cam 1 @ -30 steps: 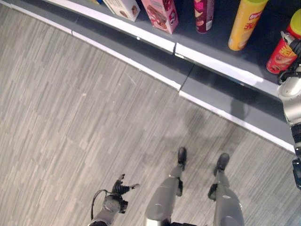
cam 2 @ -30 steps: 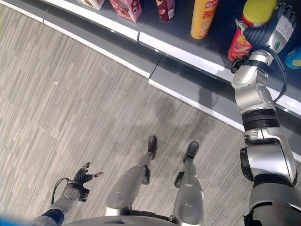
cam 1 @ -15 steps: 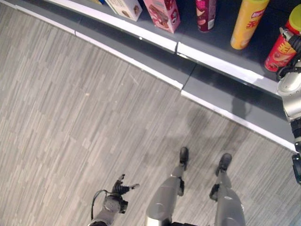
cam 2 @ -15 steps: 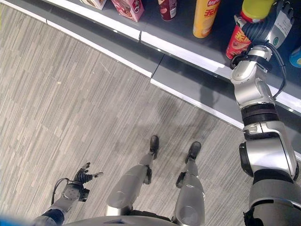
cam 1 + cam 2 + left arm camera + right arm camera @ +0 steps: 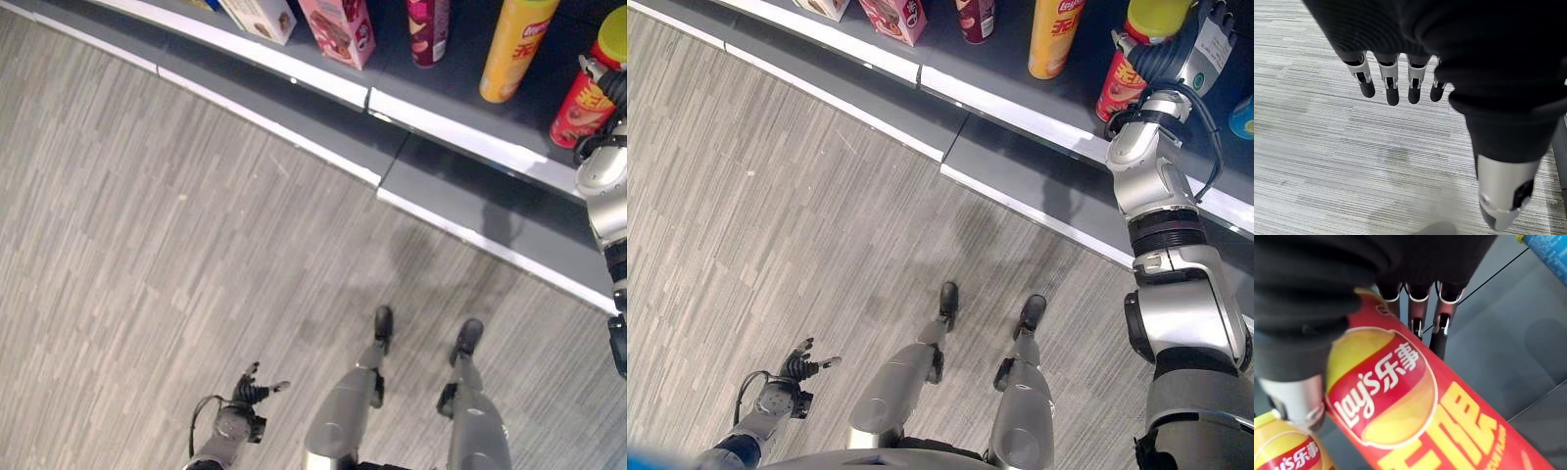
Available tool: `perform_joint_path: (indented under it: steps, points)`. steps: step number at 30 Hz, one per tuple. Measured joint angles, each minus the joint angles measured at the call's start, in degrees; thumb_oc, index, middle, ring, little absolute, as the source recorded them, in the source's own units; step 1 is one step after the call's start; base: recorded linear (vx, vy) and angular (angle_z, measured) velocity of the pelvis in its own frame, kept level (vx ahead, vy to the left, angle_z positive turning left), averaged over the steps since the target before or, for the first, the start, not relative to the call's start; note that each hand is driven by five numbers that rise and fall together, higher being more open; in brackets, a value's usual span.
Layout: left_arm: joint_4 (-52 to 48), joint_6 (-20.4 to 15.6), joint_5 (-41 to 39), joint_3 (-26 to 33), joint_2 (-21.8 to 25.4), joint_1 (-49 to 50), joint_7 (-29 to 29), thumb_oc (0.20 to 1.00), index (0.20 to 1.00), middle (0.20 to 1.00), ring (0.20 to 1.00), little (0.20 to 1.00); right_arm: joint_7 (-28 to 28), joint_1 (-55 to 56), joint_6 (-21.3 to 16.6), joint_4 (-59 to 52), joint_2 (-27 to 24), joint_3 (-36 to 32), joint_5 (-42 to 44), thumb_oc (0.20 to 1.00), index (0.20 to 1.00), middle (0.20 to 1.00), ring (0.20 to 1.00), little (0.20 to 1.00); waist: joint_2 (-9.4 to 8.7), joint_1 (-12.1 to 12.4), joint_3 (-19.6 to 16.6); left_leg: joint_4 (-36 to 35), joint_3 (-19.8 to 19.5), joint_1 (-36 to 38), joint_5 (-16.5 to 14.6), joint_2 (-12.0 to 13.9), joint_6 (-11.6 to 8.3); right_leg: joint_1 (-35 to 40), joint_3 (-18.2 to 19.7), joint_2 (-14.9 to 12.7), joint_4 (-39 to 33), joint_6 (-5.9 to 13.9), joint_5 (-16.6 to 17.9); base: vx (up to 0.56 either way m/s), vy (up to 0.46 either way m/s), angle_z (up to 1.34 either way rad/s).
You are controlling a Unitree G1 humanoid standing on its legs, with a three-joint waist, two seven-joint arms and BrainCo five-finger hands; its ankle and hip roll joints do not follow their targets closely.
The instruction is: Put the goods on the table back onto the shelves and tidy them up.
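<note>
The right hand [image 5: 1198, 44], fingers curled round the tall red crisp tube with the yellow lid [image 5: 1136, 54], is setting it on the dark shelf [image 5: 1009, 59], so the next move calls for letting go; the left hand [image 5: 1400, 73] hangs slack-fingered.

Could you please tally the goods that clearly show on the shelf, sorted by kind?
Boxes: 2 (white box, pink box)
Tube cans: 3 (maroon can, yellow can, red can)
Kind unclear: 1 (blue item, cut off at the edge)
Total: 6
</note>
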Motion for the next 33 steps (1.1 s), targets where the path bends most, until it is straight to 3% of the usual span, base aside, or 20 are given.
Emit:
perform_joint_path:
  steps: [22, 28, 33]
  points:
    - [0.7, 0.0, 0.0, -1.1, 0.0, -1.3, 1.6, 1.000, 1.000, 1.000, 1.000, 1.000, 0.8, -3.7, 0.2, 4.4, -1.8, 2.7, 3.9, 0.200, 0.200, 0.200, 0.200, 0.200, 0.02, 0.1, 0.0, 0.4, 0.0, -0.5, 0.1, -0.1, 0.09, -0.3, 0.1, 0.0, 0.0, -0.11, 0.4, 0.00, -0.001, 0.00]
    - [1.1, 0.0, 0.0, -1.3, 0.0, -1.3, 1.7, 1.000, 1.000, 1.000, 1.000, 1.000, -0.3, -5.0, 0.2, 6.3, -2.1, 2.9, 4.4, 0.200, 0.200, 0.200, 0.200, 0.200, 1.68, 1.4, -1.2, 0.4, -0.3, -0.9, 0.1, -0.1, 0.11, -0.5, -0.3, -0.1, 0.0, -0.10, 0.4, 0.00, -0.006, 0.01]
    - [1.1, 0.1, 0.0, -2.3, 0.0, -1.4, 1.7, 1.000, 1.000, 1.000, 1.000, 1.000, -0.3, -5.0, 0.2, 6.4, -2.1, 3.1, 4.4, 0.200, 0.200, 0.200, 0.200, 0.200, 1.66, 1.3, -1.2, 0.4, -0.5, -1.0, 0.1, -0.2, 0.19, -0.6, -0.4, -0.1, 0.0, -0.10, 0.4, 0.00, -0.003, 0.01]
